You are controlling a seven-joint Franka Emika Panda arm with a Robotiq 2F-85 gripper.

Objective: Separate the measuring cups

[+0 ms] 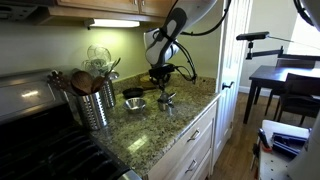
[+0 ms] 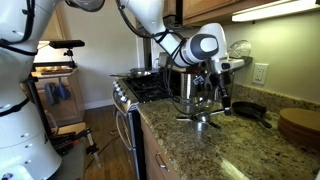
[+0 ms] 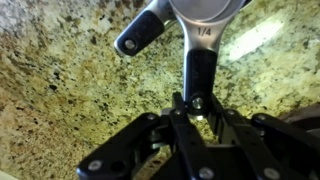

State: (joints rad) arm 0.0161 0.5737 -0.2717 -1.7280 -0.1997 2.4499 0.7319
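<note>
Hanging over the granite counter (image 1: 150, 125) at the middle of an exterior view, the gripper (image 1: 166, 88) is reaching down onto the measuring cups (image 1: 167, 101), which are sitting just right of centre on the stone. A wide metal bowl (image 1: 135, 104) is lying apart to their left, in front of a dark pan (image 1: 133, 93), and the ribbed canister (image 1: 97, 103) of wooden spoons is standing farther left. The jaws are closed on a cup's handle.

In an exterior view from the opposite end, the gripper (image 2: 214, 103) is showing right of centre, and the measuring cups (image 2: 205, 122) are gleaming directly beneath it on the counter (image 2: 200, 150). The canister (image 2: 188, 85) is standing behind them and the dark pan (image 2: 250, 110) is lying to the right.

In the wrist view, the gripper (image 3: 193, 108) is coming up from the bottom edge with its fingers drawn narrow, pinching the flat handle (image 3: 198, 65) stamped 1/4. A second handle (image 3: 140, 35) is fanning toward the upper left from the same bowl at the top edge, so two cups seem to be sitting nested.

By my reading, the cups are still together and the grip on one is taken. Pulling the pinched cup out of its partner and setting it down apart is what is remaining.
</note>
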